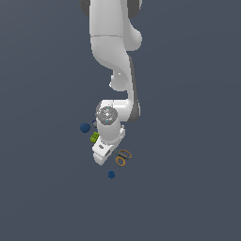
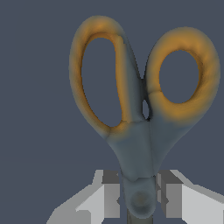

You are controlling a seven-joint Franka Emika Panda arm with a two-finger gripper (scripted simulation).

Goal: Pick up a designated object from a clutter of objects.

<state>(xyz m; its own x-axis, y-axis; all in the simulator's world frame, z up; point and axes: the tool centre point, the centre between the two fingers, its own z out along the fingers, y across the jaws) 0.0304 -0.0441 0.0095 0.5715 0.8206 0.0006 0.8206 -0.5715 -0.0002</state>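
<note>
The scissors (image 2: 135,131) fill the wrist view, with two orange-yellow loop handles on a grey neck; the blades are hidden under the hand. My gripper (image 2: 139,197) straddles the neck at the pivot, and its grey fingers (image 2: 112,192) press against both sides. In the exterior view the white hand of the gripper (image 1: 109,153) sits low over the clutter, and only the scissors' handles (image 1: 123,157) stick out toward the exterior view's right.
A dark blue ball (image 1: 85,127) and a lime-green block (image 1: 94,137) lie just to the exterior view's left of the wrist. A smaller blue ball (image 1: 111,174) lies below the hand in the exterior view. The floor is plain dark grey.
</note>
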